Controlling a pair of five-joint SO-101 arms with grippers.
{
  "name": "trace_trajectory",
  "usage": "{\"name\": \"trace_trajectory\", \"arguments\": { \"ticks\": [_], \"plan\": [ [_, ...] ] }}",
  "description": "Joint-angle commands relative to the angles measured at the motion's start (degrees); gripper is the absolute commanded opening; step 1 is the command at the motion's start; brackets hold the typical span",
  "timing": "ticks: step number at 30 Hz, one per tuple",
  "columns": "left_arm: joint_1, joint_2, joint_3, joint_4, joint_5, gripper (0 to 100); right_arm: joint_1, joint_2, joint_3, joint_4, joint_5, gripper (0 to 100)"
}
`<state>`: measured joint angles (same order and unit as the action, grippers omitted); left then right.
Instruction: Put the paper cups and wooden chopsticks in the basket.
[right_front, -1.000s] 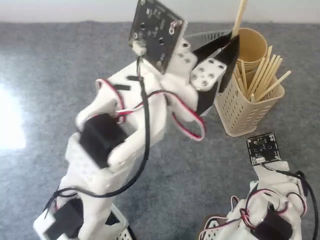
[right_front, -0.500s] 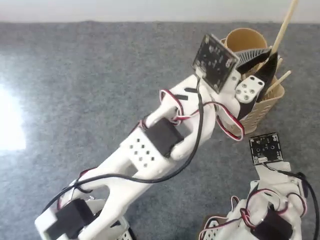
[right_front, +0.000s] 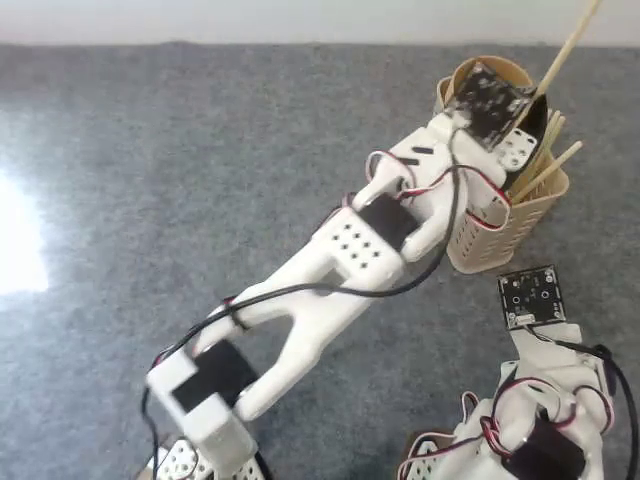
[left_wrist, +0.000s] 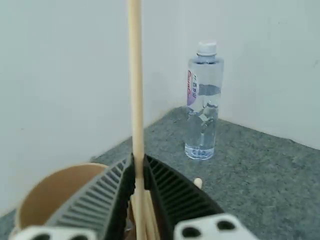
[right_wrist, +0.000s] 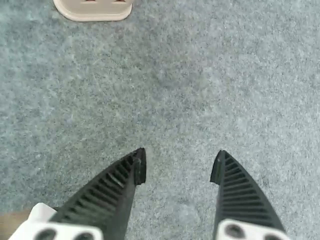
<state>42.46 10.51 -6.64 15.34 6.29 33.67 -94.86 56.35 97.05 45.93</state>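
Observation:
A beige slotted basket (right_front: 500, 225) stands at the back right of the grey table, holding a brown paper cup (right_front: 470, 75) and several wooden chopsticks (right_front: 545, 172). My left gripper (right_front: 535, 110) hangs right over the basket, shut on one upright wooden chopstick (right_front: 575, 35) whose upper end sticks out above the fingers. In the left wrist view the chopstick (left_wrist: 135, 80) rises between the black fingers (left_wrist: 170, 192), with the cup (left_wrist: 55, 192) beside them. My right gripper (right_wrist: 177, 167) stands open over bare carpet near the front right, with the basket's foot (right_wrist: 92, 9) farther off.
A clear water bottle (left_wrist: 202, 102) stands by the white wall beyond the basket. The right arm's body (right_front: 530, 400) sits at the front right. The grey carpeted table stretches bare to the left.
My left arm has stretched out to the right and back, carrying the chopstick from beside the basket to over it. The right arm has kept still.

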Motion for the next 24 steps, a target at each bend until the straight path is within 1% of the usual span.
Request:
{"name": "trace_trajectory", "arguments": {
  "ticks": [1,3,5,9,12,14,16,18,21,24],
  "plan": [
    [-0.09,3.08,-8.04,3.34,-0.26,3,0.66,-0.13,-0.26,0.13,-0.7,22.3],
    [0.0,3.16,-8.75,5.71,0.44,10,0.48,-0.13,-0.26,0.13,-0.7,22.3],
    [0.0,3.16,-8.84,6.51,3.52,15,0.4,-0.13,-0.26,0.13,-0.7,22.3],
    [-0.26,3.08,-8.84,7.03,4.75,16,0.4,-0.13,-0.26,0.13,-0.79,22.3],
    [0.79,1.85,-9.8,10.73,4.66,16,0.4,-0.13,-0.26,0.13,-0.79,22.3],
    [1.49,-0.97,-10.68,15.65,4.48,16,0.4,-0.13,-0.26,0.13,-0.79,22.3],
    [1.58,-5.63,-11.3,22.68,3.96,16,0.4,-0.13,-0.26,0.13,-0.79,22.3],
    [0.97,-10.9,-11.38,30.86,-0.7,16,0.4,-0.13,-0.26,0.04,-0.7,22.3],
    [-2.02,-19.96,-11.38,43.6,-8.7,16,0.31,-0.13,-0.26,-0.31,-0.62,22.3],
    [-7.21,-30.33,-11.47,53.27,-13.89,16,0.31,-0.13,-0.26,-0.4,-0.53,22.3]
  ]
}}
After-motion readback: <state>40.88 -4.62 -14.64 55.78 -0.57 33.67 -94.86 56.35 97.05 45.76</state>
